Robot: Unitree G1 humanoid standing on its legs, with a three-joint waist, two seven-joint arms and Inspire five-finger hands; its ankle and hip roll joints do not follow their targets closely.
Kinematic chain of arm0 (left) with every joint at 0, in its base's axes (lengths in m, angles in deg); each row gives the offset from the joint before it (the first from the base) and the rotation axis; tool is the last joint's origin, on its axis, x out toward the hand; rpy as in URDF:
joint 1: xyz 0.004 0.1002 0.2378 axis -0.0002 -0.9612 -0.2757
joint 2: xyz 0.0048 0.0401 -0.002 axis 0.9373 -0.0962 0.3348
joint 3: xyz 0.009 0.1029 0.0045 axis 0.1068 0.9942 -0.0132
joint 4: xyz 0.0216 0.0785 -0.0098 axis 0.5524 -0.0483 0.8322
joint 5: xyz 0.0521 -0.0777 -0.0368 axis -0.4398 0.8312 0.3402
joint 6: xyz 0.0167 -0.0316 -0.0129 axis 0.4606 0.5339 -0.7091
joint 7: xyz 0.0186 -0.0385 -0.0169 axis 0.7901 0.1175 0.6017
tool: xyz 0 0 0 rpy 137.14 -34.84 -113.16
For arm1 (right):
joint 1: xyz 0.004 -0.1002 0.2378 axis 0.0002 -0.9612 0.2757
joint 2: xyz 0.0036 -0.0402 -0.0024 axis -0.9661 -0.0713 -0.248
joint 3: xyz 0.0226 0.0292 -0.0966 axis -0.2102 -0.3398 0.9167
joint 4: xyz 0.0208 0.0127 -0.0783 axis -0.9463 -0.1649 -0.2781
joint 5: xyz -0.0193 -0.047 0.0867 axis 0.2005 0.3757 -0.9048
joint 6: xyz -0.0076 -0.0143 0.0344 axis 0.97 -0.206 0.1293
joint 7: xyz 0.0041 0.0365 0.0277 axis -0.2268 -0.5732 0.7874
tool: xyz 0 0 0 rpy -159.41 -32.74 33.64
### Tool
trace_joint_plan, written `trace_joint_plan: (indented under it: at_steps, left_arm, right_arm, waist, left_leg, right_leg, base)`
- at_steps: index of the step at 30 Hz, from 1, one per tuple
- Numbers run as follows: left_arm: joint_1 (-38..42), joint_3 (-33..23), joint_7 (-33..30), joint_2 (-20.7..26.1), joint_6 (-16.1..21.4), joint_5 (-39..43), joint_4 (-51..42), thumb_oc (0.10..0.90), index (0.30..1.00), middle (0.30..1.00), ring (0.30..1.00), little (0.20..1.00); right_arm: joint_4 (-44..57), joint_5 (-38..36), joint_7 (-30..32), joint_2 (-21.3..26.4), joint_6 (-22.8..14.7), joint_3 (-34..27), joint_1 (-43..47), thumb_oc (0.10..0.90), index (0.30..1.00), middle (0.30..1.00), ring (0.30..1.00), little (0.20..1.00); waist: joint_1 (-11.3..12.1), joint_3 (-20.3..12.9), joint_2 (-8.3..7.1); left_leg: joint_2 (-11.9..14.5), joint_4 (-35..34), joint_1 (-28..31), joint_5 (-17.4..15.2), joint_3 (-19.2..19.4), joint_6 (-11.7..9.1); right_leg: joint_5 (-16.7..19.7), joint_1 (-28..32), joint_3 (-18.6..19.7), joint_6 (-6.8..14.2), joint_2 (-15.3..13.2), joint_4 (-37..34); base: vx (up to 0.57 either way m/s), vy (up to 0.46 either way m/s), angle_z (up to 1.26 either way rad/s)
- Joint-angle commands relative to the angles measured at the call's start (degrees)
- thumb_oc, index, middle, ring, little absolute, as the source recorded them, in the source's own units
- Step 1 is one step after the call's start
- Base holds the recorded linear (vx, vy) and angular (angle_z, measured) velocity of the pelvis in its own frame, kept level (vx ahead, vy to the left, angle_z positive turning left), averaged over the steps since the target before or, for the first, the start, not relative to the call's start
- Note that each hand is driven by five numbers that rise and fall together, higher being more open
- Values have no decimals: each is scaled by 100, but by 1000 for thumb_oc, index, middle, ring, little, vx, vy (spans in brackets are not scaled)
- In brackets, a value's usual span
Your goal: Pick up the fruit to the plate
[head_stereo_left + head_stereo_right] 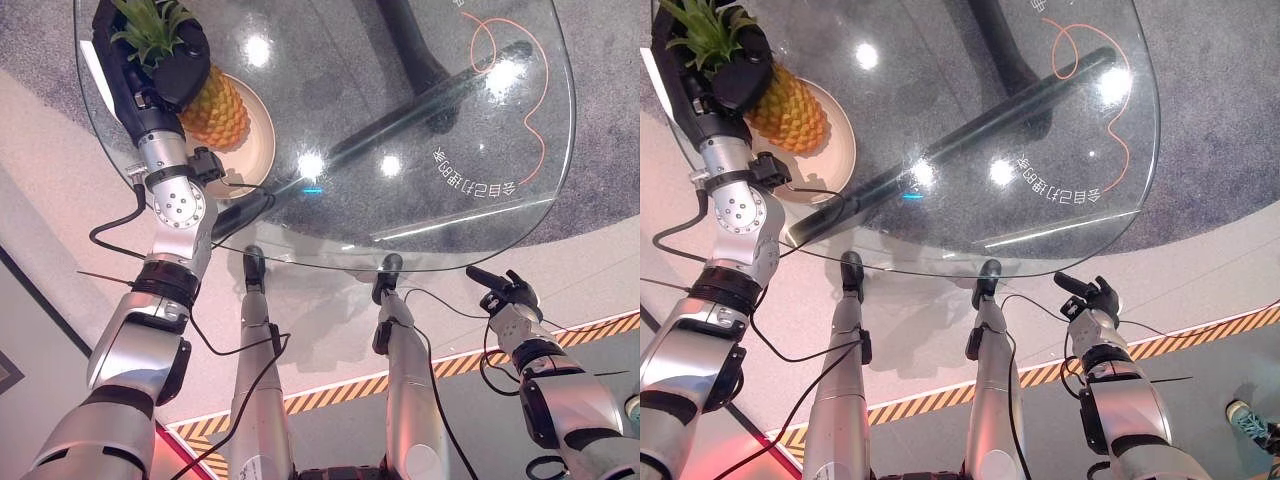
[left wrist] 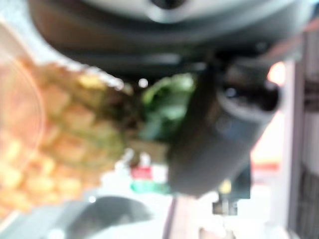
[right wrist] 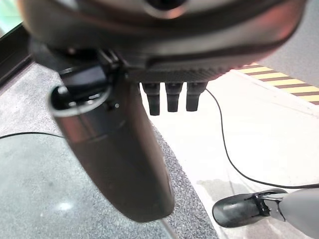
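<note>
The pineapple [image 1: 213, 110] stands upright on the beige plate [image 1: 259, 140], at the far left part of the round glass tabletop [image 1: 400, 150]. Its green leaves [image 1: 150, 25] point up, away from the plate. The left hand [image 1: 150, 65] is at the leafy top of the pineapple, and its dark fingers are curled around the crown where the leaves meet the fruit. In the left wrist view the thumb [image 2: 219, 144] stands just beside the leaves. The right hand [image 1: 1092, 297] hangs low, below the near edge of the tabletop, with relaxed fingers and nothing in it.
</note>
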Motion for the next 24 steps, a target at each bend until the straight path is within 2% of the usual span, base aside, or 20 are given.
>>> trace_joint_plan:
  at_steps: [1,9,12,14,17,18,24]
  left_arm:
    - [935,-80,-4,403,883,55,-95,446,596,596,596,546]
    - [864,-113,45,372,930,84,-116,454,604,604,604,554]
    - [856,-116,53,357,908,103,-140,525,665,665,665,625]
    - [844,-108,65,346,908,112,-147,619,745,745,745,719]
    - [817,-120,113,338,928,144,-163,655,775,775,775,755]
    - [775,-118,119,319,948,154,-173,698,813,813,813,798]
    - [752,-157,202,302,955,175,-248,663,782,782,782,763]
  right_arm:
    - [-183,-86,187,297,-176,45,-123,800,900,900,900,900]
    - [-183,-75,176,308,-199,33,-138,800,900,900,900,900]
    - [-186,-69,202,308,-196,40,-115,800,900,900,900,900]
    - [-193,-72,203,311,-202,42,-103,800,900,900,900,900]
    - [-194,-76,199,331,-191,28,-73,800,900,900,900,900]
    - [-198,-63,197,330,-187,33,-78,800,900,900,900,900]
    - [-195,-48,206,329,-210,9,-55,800,900,900,900,900]
  waist:
    - [161,-145,-102]
    - [167,-145,-90]
    - [176,-145,-81]
    - [179,-145,-74]
    - [184,-145,-70]
    - [193,-145,-61]
    - [198,-145,-61]
  left_leg:
    - [-106,464,-32,-595,170,488]
    - [-118,474,-37,-612,170,496]
    - [-123,471,-25,-615,173,496]
    - [-127,485,-41,-617,170,495]
    - [-139,489,-102,-573,163,499]
    - [-129,502,-70,-620,162,496]
    - [-152,483,-140,-565,158,508]
  right_leg:
    - [-3,12,-77,-147,96,-20]
    - [-14,-7,-78,-148,86,-10]
    - [-22,7,-79,-152,84,-13]
    - [-24,-8,-80,-149,77,-1]
    - [8,-57,-85,-158,62,-4]
    - [-31,-32,-86,-148,66,16]
    - [17,-97,-107,-156,50,-1]
  base:
    - [0,0,0]
    - [0,0,0]
    - [0,0,0]
    - [0,0,0]
    - [0,0,0]
    - [0,0,0]
    - [0,0,0]
